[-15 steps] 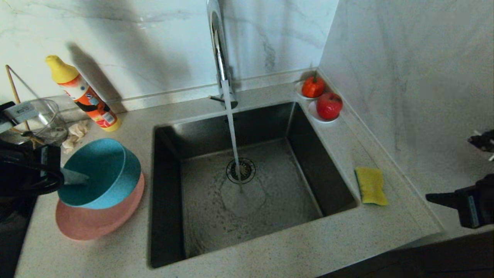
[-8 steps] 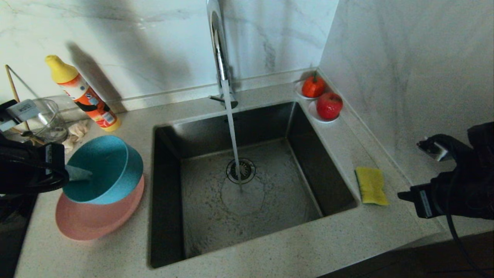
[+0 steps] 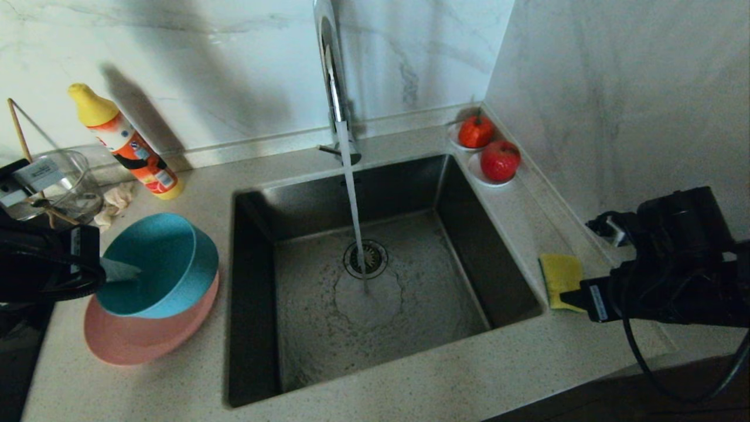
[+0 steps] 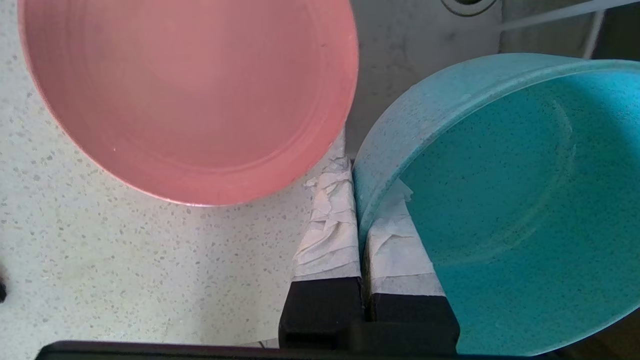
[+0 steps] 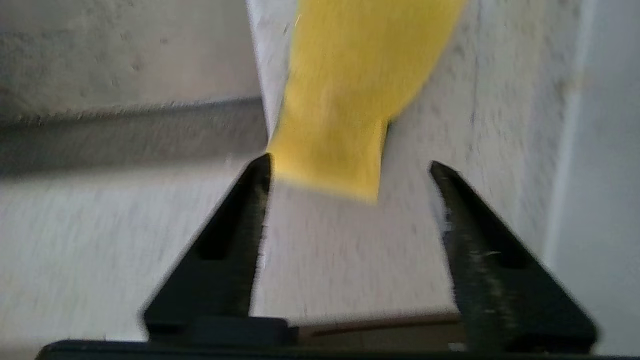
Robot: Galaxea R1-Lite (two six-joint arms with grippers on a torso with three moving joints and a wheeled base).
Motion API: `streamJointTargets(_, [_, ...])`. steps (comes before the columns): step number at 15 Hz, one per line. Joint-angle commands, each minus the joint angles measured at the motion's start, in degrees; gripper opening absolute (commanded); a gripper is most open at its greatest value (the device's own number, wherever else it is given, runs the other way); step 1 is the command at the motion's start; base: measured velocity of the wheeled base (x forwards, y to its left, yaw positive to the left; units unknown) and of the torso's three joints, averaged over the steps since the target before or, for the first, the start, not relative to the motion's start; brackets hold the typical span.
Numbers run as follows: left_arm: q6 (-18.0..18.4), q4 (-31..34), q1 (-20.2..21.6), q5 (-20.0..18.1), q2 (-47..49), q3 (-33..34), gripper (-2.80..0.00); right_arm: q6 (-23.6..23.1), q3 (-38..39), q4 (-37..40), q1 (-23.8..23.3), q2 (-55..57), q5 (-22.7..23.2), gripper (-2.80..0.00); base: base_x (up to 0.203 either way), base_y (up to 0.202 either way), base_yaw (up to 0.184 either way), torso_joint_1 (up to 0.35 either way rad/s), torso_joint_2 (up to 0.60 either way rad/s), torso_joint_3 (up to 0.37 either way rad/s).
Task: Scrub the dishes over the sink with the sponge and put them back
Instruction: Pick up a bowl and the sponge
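Your sponge (image 3: 561,275) lay on the counter just right of the sink (image 3: 375,275), untouched, but within the last second your right gripper (image 5: 350,172) swung in from the right edge and spread its fingers wide, tips flanking its near end. Your left gripper (image 4: 361,215) stayed pinched on the teal bowl (image 3: 158,264) rim, tilted above the pink plate (image 3: 146,340); by my reading, scrubbing could start once you closed on the sponge.

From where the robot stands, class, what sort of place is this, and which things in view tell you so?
Most likely a home kitchen counter. A dark steel sink is set into a speckled worktop under a running chrome tap, a teal bowl is held above a pink plate, and a yellow sponge lies nearby.
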Motion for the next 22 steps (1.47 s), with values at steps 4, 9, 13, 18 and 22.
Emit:
streamJointTargets(4, [0.05, 0.04, 0.07, 0.01, -0.19, 0.88, -2.80, 3.76, -4.84, 0.12, 0.04, 5.71, -1.48, 0.00, 0.000, 0.000, 0.000, 0.000, 0.00, 0.000])
streamJointTargets(9, [-0.04, 0.04, 0.07, 0.01, -0.72, 0.96, -2.80, 7.48, -8.62, 0.22, 0.04, 9.67, -4.09, 0.00, 0.000, 0.000, 0.000, 0.000, 0.00, 0.000])
streamJointTargets(13, [-0.12, 0.04, 0.07, 0.01, -1.06, 1.05, -2.80, 8.92, -9.79, 0.32, 0.04, 10.85, -5.70, 0.00, 0.000, 0.000, 0.000, 0.000, 0.00, 0.000])
streamJointTargets(18, [-0.12, 0.04, 0.07, -0.08, -1.15, 1.23, -2.80, 9.09, -10.15, 0.41, 0.04, 10.81, -6.30, 0.00, 0.000, 0.000, 0.000, 0.000, 0.00, 0.000])
streamJointTargets(22, [-0.10, 0.04, 0.07, -0.05, -1.15, 1.23, -2.80, 14.31, -13.26, 6.70, 0.18, 10.79, -6.18, 0.00, 0.000, 0.000, 0.000, 0.000, 0.00, 0.000])
